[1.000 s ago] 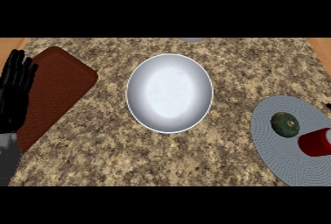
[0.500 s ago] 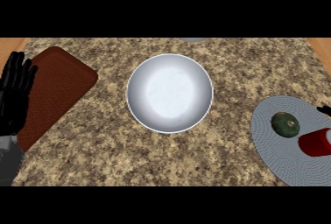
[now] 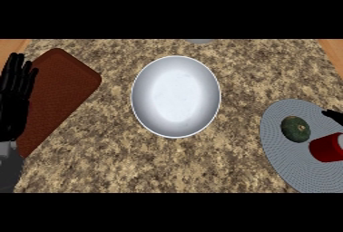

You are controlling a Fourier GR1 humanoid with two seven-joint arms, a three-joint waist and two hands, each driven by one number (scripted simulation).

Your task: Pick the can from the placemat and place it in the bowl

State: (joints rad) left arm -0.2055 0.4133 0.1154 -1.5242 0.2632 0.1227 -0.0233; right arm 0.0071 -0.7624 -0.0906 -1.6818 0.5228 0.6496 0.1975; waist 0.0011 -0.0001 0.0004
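Can (image 3: pixel 328 148) on placemat at right, well apart from bowl (image 3: pixel 175 96).

Desk (image 3: pixel 234 59): speckled granite-look, matt. Bowl (image 3: pixel 176 96) smooth, satin white. Placemat (image 3: pixel 295 154) ribbed weave. Can glossy red.

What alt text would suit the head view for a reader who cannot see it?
A red can lies beside a dark green fruit on a grey placemat at right; an empty white bowl sits mid-counter. The left hand rests open at left, by a brown mat.
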